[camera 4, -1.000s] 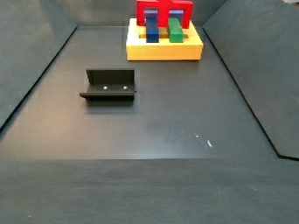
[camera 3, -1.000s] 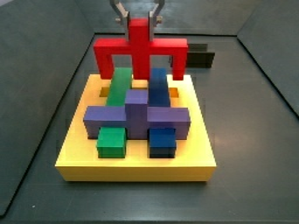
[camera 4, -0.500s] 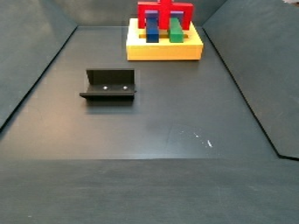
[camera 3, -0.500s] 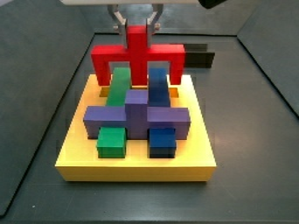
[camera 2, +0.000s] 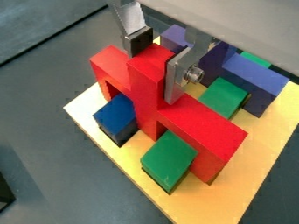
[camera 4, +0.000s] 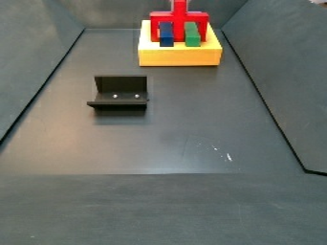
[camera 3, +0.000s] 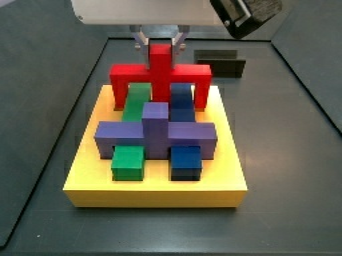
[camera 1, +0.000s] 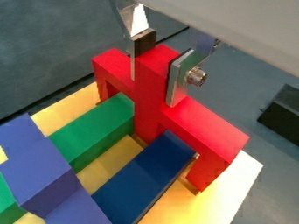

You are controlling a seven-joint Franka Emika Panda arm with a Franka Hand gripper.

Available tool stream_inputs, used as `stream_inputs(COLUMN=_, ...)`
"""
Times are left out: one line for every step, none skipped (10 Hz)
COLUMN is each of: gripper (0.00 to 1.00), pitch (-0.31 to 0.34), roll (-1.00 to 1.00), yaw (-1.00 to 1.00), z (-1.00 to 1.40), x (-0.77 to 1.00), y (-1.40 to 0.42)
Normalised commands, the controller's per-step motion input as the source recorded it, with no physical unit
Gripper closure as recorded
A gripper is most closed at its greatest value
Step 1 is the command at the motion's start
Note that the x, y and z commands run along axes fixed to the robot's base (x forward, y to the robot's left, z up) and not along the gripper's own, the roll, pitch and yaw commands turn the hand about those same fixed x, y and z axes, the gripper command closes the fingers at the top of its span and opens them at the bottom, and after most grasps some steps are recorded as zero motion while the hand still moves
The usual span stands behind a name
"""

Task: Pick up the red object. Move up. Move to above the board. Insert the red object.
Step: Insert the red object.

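Observation:
The red object (camera 3: 160,75) stands at the far end of the yellow board (camera 3: 154,190), its two legs down on either side of a green bar (camera 3: 134,98) and a blue bar (camera 3: 181,98). My gripper (camera 3: 160,40) is directly above it, shut on its upright stem. Both wrist views show the silver fingers (camera 1: 181,74) pressed on either side of the stem (camera 1: 152,83), with the gripper (camera 2: 155,68) over the red bar (camera 2: 193,122). The board also shows in a side view (camera 4: 179,55), with the red object (camera 4: 179,24) on it.
A purple cross-shaped block (camera 3: 154,135) lies across the middle of the board, with small green (camera 3: 127,162) and blue (camera 3: 186,163) blocks in front of it. The fixture (camera 4: 119,93) stands on the dark floor away from the board. Grey walls enclose the floor.
My gripper has come down with the red object. Its legs have dropped from above the board to straddle the green and blue bars.

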Motion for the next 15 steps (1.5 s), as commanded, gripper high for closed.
stream_inputs(gripper=1.0, pitch=0.0, roll=0.09, yaw=0.0, z=-0.13, x=0.0, y=0.0)
stream_inputs(gripper=1.0, pitch=0.007, roll=0.1, yaw=-0.02, z=-0.11, x=-0.22, y=0.0)
stream_inputs(gripper=1.0, pitch=0.0, roll=0.0, yaw=-0.06, z=-0.05, x=-0.11, y=-0.06)
stream_inputs(gripper=1.0, pitch=-0.043, roll=-0.03, yaw=-0.13, z=-0.05, x=-0.05, y=-0.01)
stream_inputs(gripper=1.0, pitch=-0.091, roll=-0.15, yaw=-0.05, z=0.0, x=-0.1, y=-0.09)
stream_inputs(gripper=1.0, pitch=0.0, roll=-0.15, yaw=-0.14, z=0.0, x=0.0, y=-0.13)
stream_inputs(gripper=1.0, pitch=0.0, roll=-0.18, yaw=-0.19, z=0.0, x=0.0, y=-0.13)
stream_inputs(gripper=1.0, pitch=0.0, roll=-0.13, yaw=-0.22, z=-0.03, x=0.0, y=-0.05)
stream_inputs(gripper=1.0, pitch=0.0, roll=-0.05, yaw=-0.11, z=-0.09, x=0.0, y=0.0)
stream_inputs(gripper=1.0, pitch=0.0, roll=0.01, yaw=0.0, z=-0.27, x=0.0, y=0.09)
stream_inputs(gripper=1.0, pitch=0.0, roll=0.0, yaw=0.0, z=-0.45, x=0.0, y=0.11)
stream_inputs(gripper=1.0, pitch=0.0, roll=0.0, yaw=0.0, z=-0.51, x=0.05, y=0.13)
stream_inputs(gripper=1.0, pitch=-0.051, roll=-0.11, yaw=0.0, z=-0.49, x=0.07, y=0.12)
stream_inputs(gripper=1.0, pitch=-0.09, roll=-0.23, yaw=0.05, z=-0.35, x=0.09, y=0.08)
stream_inputs(gripper=1.0, pitch=-0.05, roll=-0.22, yaw=0.18, z=-0.25, x=0.13, y=0.0)
